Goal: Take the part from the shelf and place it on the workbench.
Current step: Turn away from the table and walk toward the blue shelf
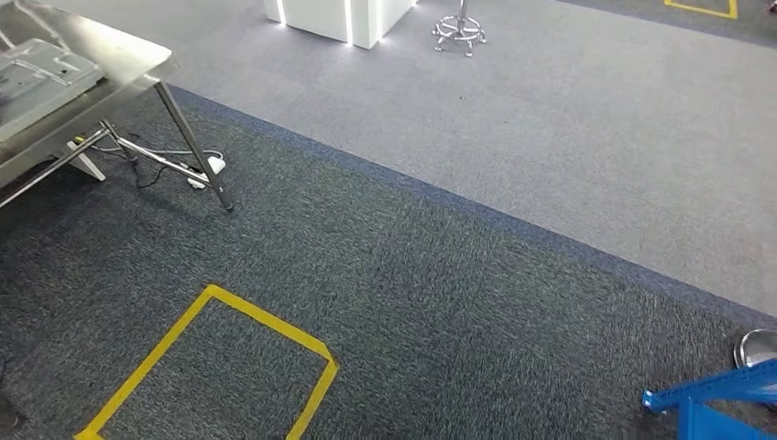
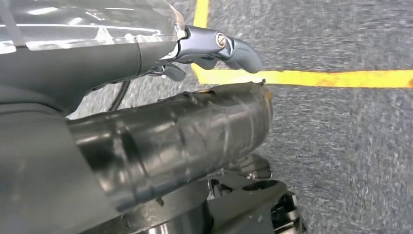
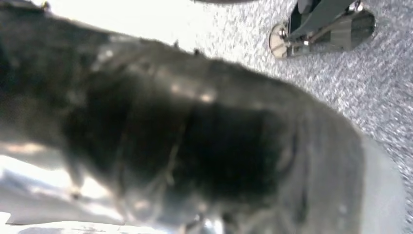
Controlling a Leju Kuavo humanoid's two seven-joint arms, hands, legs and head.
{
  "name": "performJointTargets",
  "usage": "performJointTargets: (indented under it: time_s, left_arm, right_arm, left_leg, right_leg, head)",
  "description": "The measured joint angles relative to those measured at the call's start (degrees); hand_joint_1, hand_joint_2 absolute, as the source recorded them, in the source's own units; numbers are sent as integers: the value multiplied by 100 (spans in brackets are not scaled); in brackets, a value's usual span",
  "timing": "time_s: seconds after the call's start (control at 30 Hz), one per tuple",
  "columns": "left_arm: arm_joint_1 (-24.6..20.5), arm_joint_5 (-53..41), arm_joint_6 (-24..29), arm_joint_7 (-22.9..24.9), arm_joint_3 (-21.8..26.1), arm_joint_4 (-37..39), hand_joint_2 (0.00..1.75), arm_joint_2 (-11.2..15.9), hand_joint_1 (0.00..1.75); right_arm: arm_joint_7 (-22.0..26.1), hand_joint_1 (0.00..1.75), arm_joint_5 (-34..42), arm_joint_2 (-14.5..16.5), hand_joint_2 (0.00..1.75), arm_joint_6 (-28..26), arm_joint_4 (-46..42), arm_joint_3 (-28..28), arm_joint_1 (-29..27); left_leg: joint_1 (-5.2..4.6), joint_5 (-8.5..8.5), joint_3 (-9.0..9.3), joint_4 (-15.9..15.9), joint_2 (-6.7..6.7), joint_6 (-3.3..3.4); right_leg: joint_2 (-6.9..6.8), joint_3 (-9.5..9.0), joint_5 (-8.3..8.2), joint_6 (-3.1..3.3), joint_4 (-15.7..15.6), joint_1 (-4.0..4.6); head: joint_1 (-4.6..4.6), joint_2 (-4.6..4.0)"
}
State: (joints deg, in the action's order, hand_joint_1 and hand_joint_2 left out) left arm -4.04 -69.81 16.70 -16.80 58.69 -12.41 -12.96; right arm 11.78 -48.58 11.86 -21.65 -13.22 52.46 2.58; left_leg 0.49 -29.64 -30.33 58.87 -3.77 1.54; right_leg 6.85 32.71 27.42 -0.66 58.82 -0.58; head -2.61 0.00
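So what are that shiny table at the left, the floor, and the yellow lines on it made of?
The shiny table with slanted legs looks like bare metal, probably stainless steel: brushed grey, with reflections. The grey speckled floor seems to be short-pile carpet, given its matte, grainy weave. The yellow outline on the floor looks like stuck-down adhesive tape: flat, with overlapping corners.

the workbench (image 1: 55, 101) stands at far left, a part (image 1: 37, 78) lying on it. a taped floor square (image 1: 215, 367) lies before it. a shelf frame (image 1: 710, 399) sits at near right.
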Motion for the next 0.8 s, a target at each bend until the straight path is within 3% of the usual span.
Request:
performJointTargets:
  time_s: [0.03, 0.07, 0.1, 0.17, 0.2, 0.27, 0.3, 0.33, 0.4, 0.47, 0.57, 0.63, 0.7, 0.77, 0.8]
  left_arm:
    - [-6, 2, -4, -1, 1, 0, 0, 0, 0]
    - [-11, 5, -9, -2, 1, 0, 0, 1, 0]
    - [-14, 8, -16, -3, 2, 0, 0, 1, 0]
    - [-6, 10, -37, -9, 3, 0, 0, 2, 0]
    - [1, 11, -47, -11, 3, 0, 0, 3, 0]
    - [17, 14, -59, -11, 5, 0, 0, 7, 0]
    - [19, 16, -61, -11, 6, 0, 0, 9, 0]
    - [16, 17, -61, -11, 7, 0, 0, 10, 0]
    - [7, 17, -61, -12, 7, 0, 0, 10, 0]
    - [3, 17, -64, -12, 7, 0, 0, 11, 0]
    - [-19, 15, -73, -8, 7, 0, 0, 9, 0]
    - [-22, 12, -75, -7, 7, 0, 0, 9, 0]
    - [-9, 9, -76, -5, 7, 0, 0, 11, 0]
    - [11, 8, -77, 3, 7, 0, 0, 11, 0]
    - [19, 9, -78, 9, 7, 0, 0, 11, 0]
  right_arm:
    - [-8, 0, -2, 1, 0, 4, 1, -1, -14]
    - [-16, 0, -3, 1, 0, 7, 2, -1, -30]
    - [-23, 0, -6, 1, 0, 9, 3, -1, -41]
    - [-32, 0, -16, 1, 0, 24, 4, -1, -43]
    - [-34, 0, -21, 1, 0, 34, 4, -2, -38]
    - [-35, 0, -28, 1, 0, 48, 4, -2, -36]
    - [-36, 0, -29, 1, 0, 49, 4, -2, -42]
    - [-38, 0, -30, 1, 0, 50, 4, -1, -49]
    - [-41, 0, -30, 1, 0, 50, 4, -1, -52]
    - [-42, 0, -35, 2, 0, 51, 4, -2, -39]
    - [-45, 0, -53, 5, 0, 58, 4, -3, -50]
    - [-46, 0, -61, 10, 0, 63, 4, -3, -50]
    - [-48, 0, -65, 13, 0, 67, 4, -3, -39]
    - [-52, 0, -74, 14, 0, 72, 4, -3, -37]
    - [-60, 0, -78, 14, 0, 73, 4, -3, -42]
  left_leg:
    - [-3, 15, 4, -8, 54, 32]
    - [-2, 38, 13, -35, 119, 76]
    - [0, 65, 19, -69, 187, 123]
    - [-6, 98, 19, -116, 339, 192]
    - [-19, 98, 12, -119, 419, 205]
    - [-44, 87, 3, -115, 590, 215]
    - [-53, 79, 5, -113, 670, 216]
    - [-60, 70, 13, -112, 741, 214]
    - [-76, 47, 47, -113, 859, 193]
    - [-91, 23, 77, -111, 954, 147]
    - [-90, -8, 116, -110, 1061, 66]
    - [-73, -200, 31, 136, 825, 10]
    - [-45, -573, -273, 825, 506, -32]
    - [-28, -780, -587, 1475, 433, -58]
    - [-22, -712, -630, 1528, 428, -66]
  right_leg:
    - [55, 18, -16, -38, -12, -10]
    - [14, 34, -6, -66, 4, -14]
    - [-112, 80, 62, -90, 95, -6]
    - [-463, 311, 373, -120, 599, 6]
    - [-572, 487, 565, -135, 970, 8]
    - [-626, 734, 745, -153, 1504, -6]
    - [-639, 711, 677, -151, 1487, -11]
    - [-673, 572, 518, -139, 1247, -9]
    - [-891, 121, 175, -77, 443, 32]
    - [-1063, -114, 52, -8, -26, 92]
    - [-945, -116, 26, 54, -106, 96]
    - [-824, -138, -22, 110, -164, 46]
    - [-694, -138, -51, 146, -183, 26]
    - [-547, -129, -57, 154, -170, 29]
    - [-465, -128, -55, 152, -159, 28]
  head:
    - [-1, 0]
    - [-1, 0]
    - [-4, 0]
    - [-8, 0]
    - [-10, 0]
    - [-9, 0]
    - [-9, 0]
    - [-9, 0]
    - [-9, 0]
    - [-8, 0]
    - [-8, 0]
    - [4, 0]
    - [20, 0]
    - [23, 0]
    - [23, 0]
